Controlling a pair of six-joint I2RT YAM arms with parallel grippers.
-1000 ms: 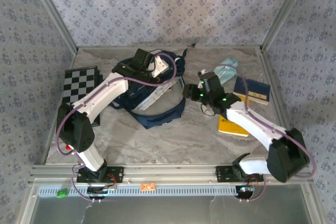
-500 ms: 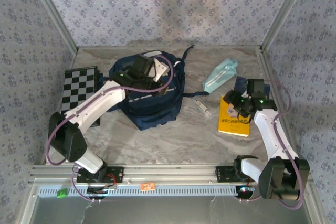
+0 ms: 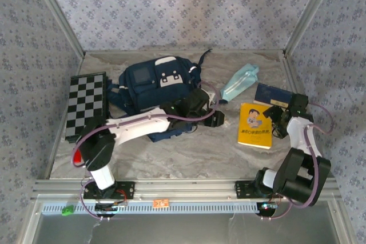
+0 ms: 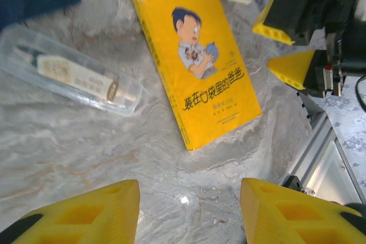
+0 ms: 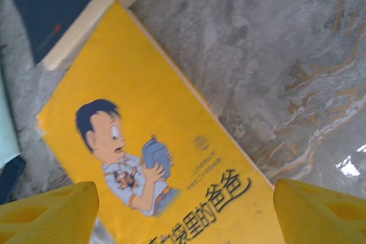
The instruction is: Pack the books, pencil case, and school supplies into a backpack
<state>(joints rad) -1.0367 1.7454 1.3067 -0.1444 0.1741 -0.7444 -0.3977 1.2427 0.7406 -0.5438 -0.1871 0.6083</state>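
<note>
- The backpack [image 3: 151,84] sits toward the far edge of the worktop [image 3: 189,152], left of centre, with its white-patched front facing up. I can't make out its opening from above, so whether anything is inside it I cannot tell.
- The yellow book [image 3: 255,125] with the cartoon boy lies flat near the right edge, not yet packed.
- The navy book [image 3: 273,95] lies just beside it on the far side, also flat on the worktop.
- The mint pencil case [image 3: 239,82] lies toward the far right, between the backpack and the navy book and apart from both.
- The clear plastic case [image 4: 71,75] lies on the bare worktop near the yellow book's spine side.
- The left gripper [image 4: 189,198] is stretched across to mid-worktop, hanging above the stone near the clear case. Its jaws are apart with nothing between them.
- The right gripper [image 5: 186,198] hovers over the yellow book, jaws spread wide and empty.
- My read is that at least four items remain outside the backpack, so most of the packing is ahead.
- The checkered board [image 3: 86,104] by the left edge is not part of the job.
</note>
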